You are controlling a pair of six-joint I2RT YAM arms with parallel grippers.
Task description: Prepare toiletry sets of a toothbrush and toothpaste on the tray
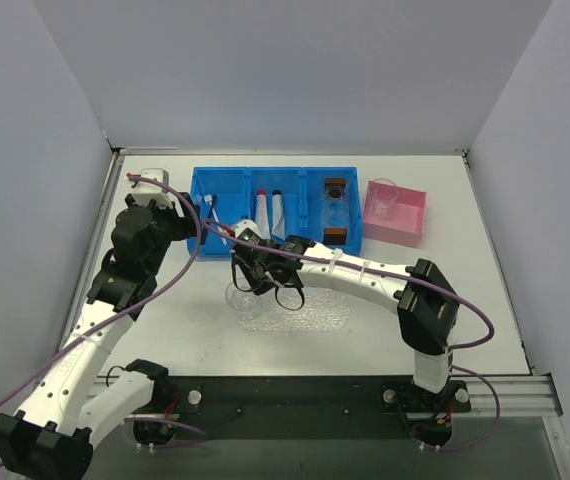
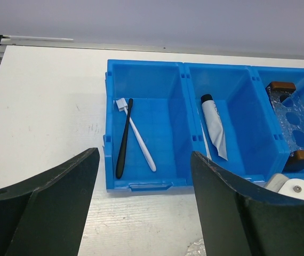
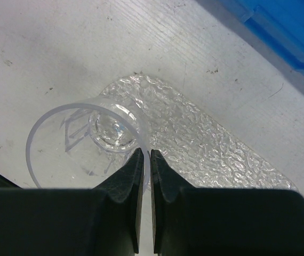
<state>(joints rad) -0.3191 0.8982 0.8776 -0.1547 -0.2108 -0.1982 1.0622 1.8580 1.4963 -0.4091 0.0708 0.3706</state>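
Observation:
The clear glittery tray (image 1: 315, 315) lies in front of the blue bin; it also shows in the right wrist view (image 3: 210, 144). My right gripper (image 1: 265, 280) (image 3: 146, 156) is shut on the rim of a clear plastic cup (image 1: 239, 298) (image 3: 61, 141) at the tray's left end. The black toothbrush (image 2: 124, 140) and white toothbrush (image 2: 141, 143) lie crossed in the bin's left compartment. The black-capped toothpaste (image 2: 214, 127) (image 1: 279, 212) and pink-capped toothpaste (image 1: 263, 212) lie in the middle compartment. My left gripper (image 1: 183, 218) (image 2: 144, 154) is open and empty high up at the bin's left side.
The blue three-compartment bin (image 1: 205, 190) stands at the back; its right compartment holds a clear holder with brown ends (image 1: 335, 212). A pink box (image 1: 410, 222) with a clear cup (image 1: 383, 195) stands to its right. Walls close in the left, back and right.

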